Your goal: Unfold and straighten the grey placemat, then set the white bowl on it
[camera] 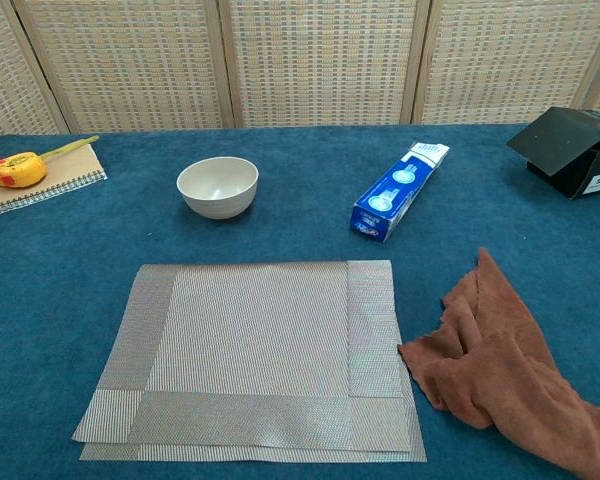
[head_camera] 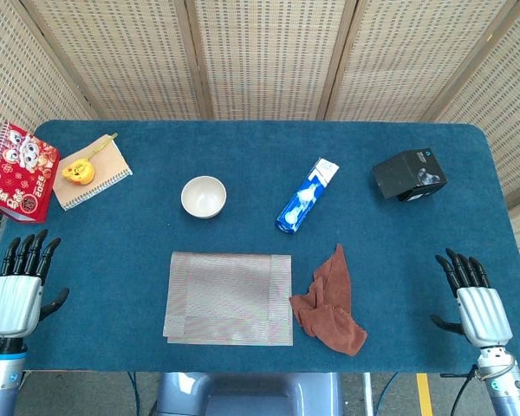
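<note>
Head view: the grey placemat (head_camera: 230, 297), woven and still folded double, lies flat mid-tabletop, well apart from the left hand (head_camera: 17, 290) and right hand (head_camera: 477, 301) at the near corners. Both hands hold nothing, fingers straight and spread. The round white bowl (head_camera: 204, 196) sits just behind the mat, a crumpled brown cloth (head_camera: 331, 303) beside it.

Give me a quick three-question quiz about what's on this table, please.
1. True or false: the white bowl stands on the grey placemat.
2. What lies just right of the placemat? A) brown cloth B) blue box C) black box
3. Is the left hand or the right hand holding anything?

Key
1. False; it stands on the table beyond the mat.
2. A
3. Neither; both are open.
</note>
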Robot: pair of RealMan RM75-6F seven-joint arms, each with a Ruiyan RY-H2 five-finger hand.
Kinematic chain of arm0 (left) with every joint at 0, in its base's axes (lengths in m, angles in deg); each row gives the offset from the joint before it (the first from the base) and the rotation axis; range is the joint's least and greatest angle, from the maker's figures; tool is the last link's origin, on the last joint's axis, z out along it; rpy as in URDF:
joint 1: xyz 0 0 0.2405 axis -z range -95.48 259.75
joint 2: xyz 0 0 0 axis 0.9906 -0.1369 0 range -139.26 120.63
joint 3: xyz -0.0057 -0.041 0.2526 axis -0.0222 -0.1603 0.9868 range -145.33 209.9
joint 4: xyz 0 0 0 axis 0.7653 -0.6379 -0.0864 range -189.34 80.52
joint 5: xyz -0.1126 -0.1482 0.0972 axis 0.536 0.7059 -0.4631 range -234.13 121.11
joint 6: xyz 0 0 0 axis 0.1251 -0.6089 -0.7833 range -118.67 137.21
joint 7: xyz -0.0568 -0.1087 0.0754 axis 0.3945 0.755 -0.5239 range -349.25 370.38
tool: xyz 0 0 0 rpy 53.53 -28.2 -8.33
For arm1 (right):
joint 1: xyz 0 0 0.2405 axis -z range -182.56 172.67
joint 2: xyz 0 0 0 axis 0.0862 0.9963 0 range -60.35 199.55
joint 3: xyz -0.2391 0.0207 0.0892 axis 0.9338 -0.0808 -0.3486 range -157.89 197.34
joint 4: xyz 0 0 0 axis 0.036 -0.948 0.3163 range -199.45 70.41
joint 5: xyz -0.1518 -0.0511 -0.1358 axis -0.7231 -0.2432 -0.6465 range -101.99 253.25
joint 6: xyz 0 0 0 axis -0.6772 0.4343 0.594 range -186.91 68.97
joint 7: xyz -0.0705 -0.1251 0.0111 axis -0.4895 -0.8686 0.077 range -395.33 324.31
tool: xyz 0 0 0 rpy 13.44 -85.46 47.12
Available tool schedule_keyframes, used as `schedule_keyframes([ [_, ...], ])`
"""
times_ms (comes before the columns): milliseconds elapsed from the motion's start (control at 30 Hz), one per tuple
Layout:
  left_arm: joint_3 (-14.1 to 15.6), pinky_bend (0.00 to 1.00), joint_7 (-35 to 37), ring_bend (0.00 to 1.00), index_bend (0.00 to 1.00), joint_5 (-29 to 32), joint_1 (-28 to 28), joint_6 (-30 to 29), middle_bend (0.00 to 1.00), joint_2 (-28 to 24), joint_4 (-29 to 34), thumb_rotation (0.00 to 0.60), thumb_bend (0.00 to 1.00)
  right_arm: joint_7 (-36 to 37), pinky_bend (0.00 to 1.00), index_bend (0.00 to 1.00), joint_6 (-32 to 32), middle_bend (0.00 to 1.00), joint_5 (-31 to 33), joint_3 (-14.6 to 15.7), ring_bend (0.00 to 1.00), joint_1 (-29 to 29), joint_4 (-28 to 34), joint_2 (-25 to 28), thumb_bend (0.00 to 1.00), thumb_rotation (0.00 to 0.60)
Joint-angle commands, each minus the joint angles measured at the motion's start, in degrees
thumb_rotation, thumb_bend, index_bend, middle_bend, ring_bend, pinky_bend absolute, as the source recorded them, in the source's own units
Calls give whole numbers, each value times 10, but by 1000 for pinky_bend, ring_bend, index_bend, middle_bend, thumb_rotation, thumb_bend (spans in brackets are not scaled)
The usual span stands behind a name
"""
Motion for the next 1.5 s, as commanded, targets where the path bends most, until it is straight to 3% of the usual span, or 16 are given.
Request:
schedule_keyframes([
  [33,0,0,-1,0,91,0,0,0,0,0,0,600,207,0,0,58,0,0,0,0,0,0,0,0,133,600],
  [1000,-2,0,0,0,101,6,15,27,0,3,2,600,207,11,0,58,3,0,1,-1,0,2,11,10,133,600],
  [1167,-17,0,-11,0,126,16,44,65,0,5,8,600,213,7,0,58,0,0,-1,2,0,2,13,10,133,600],
  [1367,-55,0,-19,0,151,59,99,146,0,-4,36,600,228,3,0,58,-2,0,-1,4,0,2,13,9,132,600],
  [1500,-86,0,-60,0,197,96,144,197,0,8,23,600,248,3,0,58,-6,0,2,3,0,1,12,8,132,600],
])
